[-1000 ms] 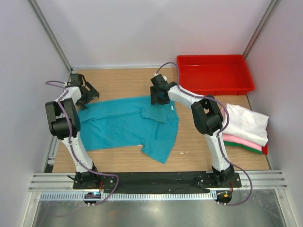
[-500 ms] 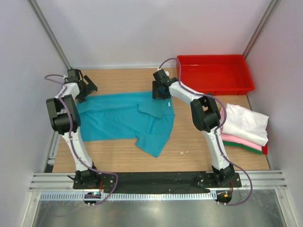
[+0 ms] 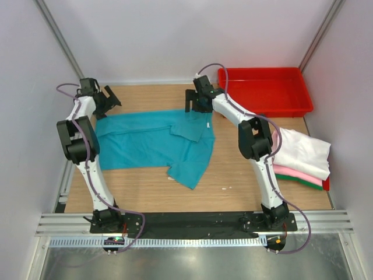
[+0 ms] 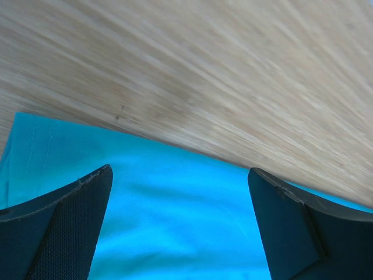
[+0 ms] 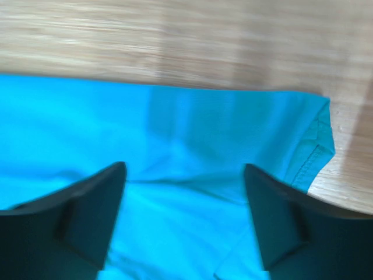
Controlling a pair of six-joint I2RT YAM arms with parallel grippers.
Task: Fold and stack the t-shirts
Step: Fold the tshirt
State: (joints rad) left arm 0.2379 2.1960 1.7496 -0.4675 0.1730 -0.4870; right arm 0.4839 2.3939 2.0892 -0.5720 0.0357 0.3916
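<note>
Over the teal t-shirt's (image 3: 145, 143) far left corner: left fingers (image 3: 111, 100), spread wide, gripping nothing. Shirt itself laid out on the wooden surface (image 3: 145, 93). Over its far right edge: right fingers (image 3: 197, 106), likewise wide apart and empty. Beyond the shirt's right side: red tray (image 3: 265, 108), and nearer, folded white, pink and green shirts (image 3: 300, 154) in a stack.

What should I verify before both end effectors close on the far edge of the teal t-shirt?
1. Left end effector open: ok.
2. Right end effector open: ok.
3. Teal t-shirt edge in view at both end effectors: ok, in both wrist views.
4. Teal t-shirt lies flat: not ok, a part is doubled over near the right end effector.
5. End effectors touching the cloth: cannot tell.
6. Folded stack apart from the teal t-shirt: ok.
</note>
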